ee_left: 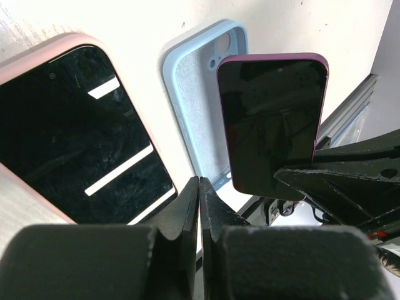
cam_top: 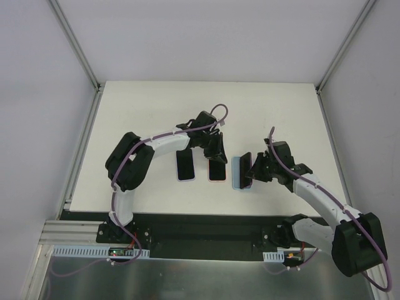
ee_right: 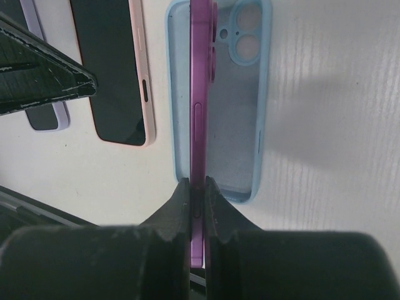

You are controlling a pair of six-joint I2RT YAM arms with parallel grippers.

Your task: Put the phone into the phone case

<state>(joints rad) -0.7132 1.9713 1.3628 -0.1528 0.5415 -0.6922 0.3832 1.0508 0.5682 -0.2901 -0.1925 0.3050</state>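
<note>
The purple phone [ee_right: 200, 94] stands on its long edge inside the empty light-blue phone case [ee_right: 240, 125], which lies open-side up on the table. My right gripper [ee_right: 198, 194] is shut on the phone's near end, one finger on each face. In the top view the phone [cam_top: 246, 170] and case [cam_top: 238, 174] sit right of centre, with the right gripper [cam_top: 253, 170] beside them. My left gripper [ee_left: 200, 194] is shut on nothing, its tips just left of the case [ee_left: 194, 94], facing the phone's dark screen [ee_left: 272, 119]. From above, the left gripper [cam_top: 217, 152] hovers over a pink-cased phone.
A pink-cased phone [cam_top: 217, 170] lies screen up just left of the blue case. A lavender-cased phone [cam_top: 184, 166] lies further left. The white table's front edge [cam_top: 206, 214] runs close in front of these, with a metal rail below it.
</note>
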